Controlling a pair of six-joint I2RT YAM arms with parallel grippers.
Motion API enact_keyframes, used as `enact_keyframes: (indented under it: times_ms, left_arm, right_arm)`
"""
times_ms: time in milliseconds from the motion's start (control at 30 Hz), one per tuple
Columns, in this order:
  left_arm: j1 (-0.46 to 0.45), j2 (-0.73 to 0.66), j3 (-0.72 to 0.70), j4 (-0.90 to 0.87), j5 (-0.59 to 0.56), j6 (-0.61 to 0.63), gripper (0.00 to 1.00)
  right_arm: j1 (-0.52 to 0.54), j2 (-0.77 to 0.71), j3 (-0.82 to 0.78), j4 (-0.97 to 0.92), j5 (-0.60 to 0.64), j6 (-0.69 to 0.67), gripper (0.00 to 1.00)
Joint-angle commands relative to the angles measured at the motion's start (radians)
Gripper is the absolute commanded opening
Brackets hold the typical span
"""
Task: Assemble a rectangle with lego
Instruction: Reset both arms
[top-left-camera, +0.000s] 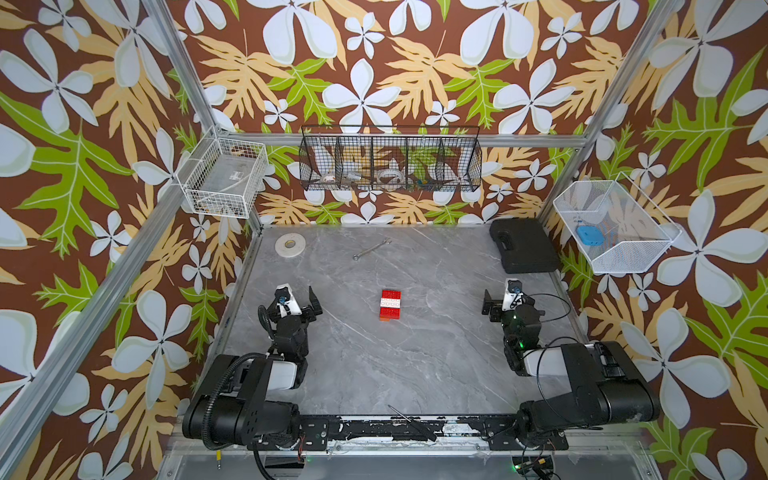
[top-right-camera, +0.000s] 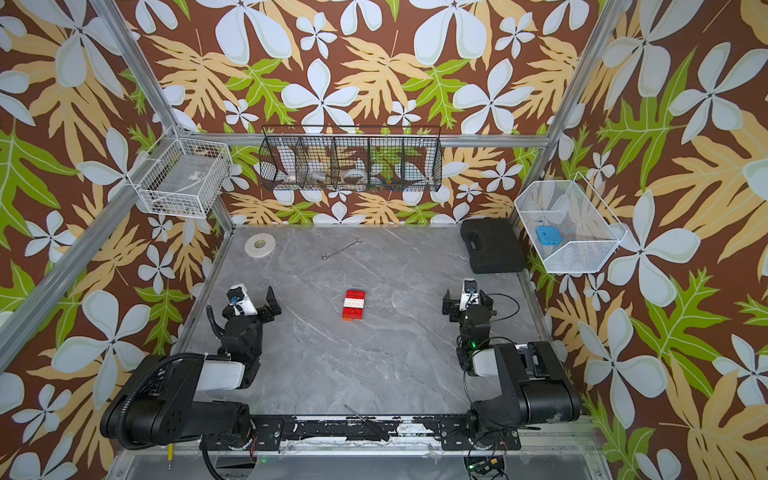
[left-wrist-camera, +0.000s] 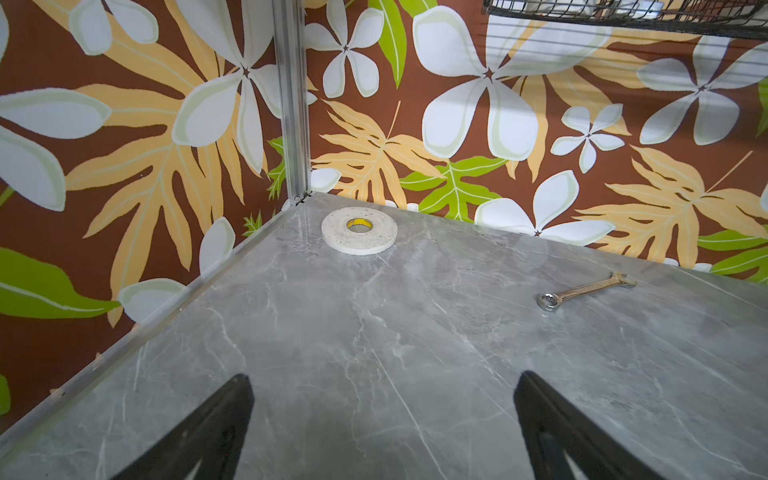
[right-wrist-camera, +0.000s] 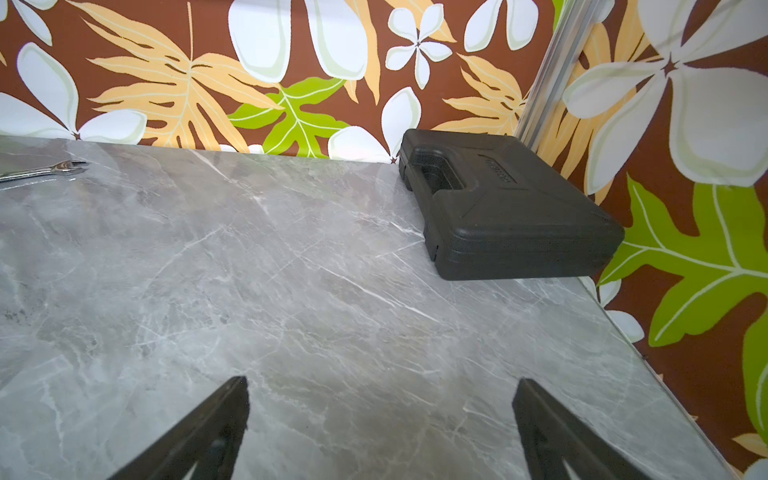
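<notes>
Top views both show rectangle (top-left-camera: 390, 305) (top-right-camera: 354, 305) banded red/white/red, prob. orange end.

walls (top-left-camera: 374, 62): brown paper, white flowers, tan and green leaves | posts (top-left-camera: 185, 70): aluminium, 11 and 1 o'clock | bench (top-left-camera: 415, 365): grey marble-look | black wire basket (top-left-camera: 457, 166): wall, 12 o'clock | white wire basket (top-left-camera: 216, 203): 10 o'clock | white mesh basket (top-left-camera: 623, 257): 2 o'clock | light: even

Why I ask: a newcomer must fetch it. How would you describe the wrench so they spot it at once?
On the grey marble table, look along the far edge under the black wire basket. Between the white tape roll and the black case lies the wrench: slim and metallic, unlike those broad, matte neighbours.
</notes>
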Motion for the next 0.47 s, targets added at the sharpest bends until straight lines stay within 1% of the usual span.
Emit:
enact_keyframes:
  times_ms: [0,433]
  left_arm:
    - [0.002,0.001,0.006,0.026,0.019,0.013,1.0]
    - [0.002,0.001,0.007,0.022,0.028,0.014,1.0]
  right_arm:
    - [-0.001,-0.002,0.002,0.014,0.0,0.007,0.99]
    - [0.0,-0.002,0.002,0.013,0.0,0.007,0.99]
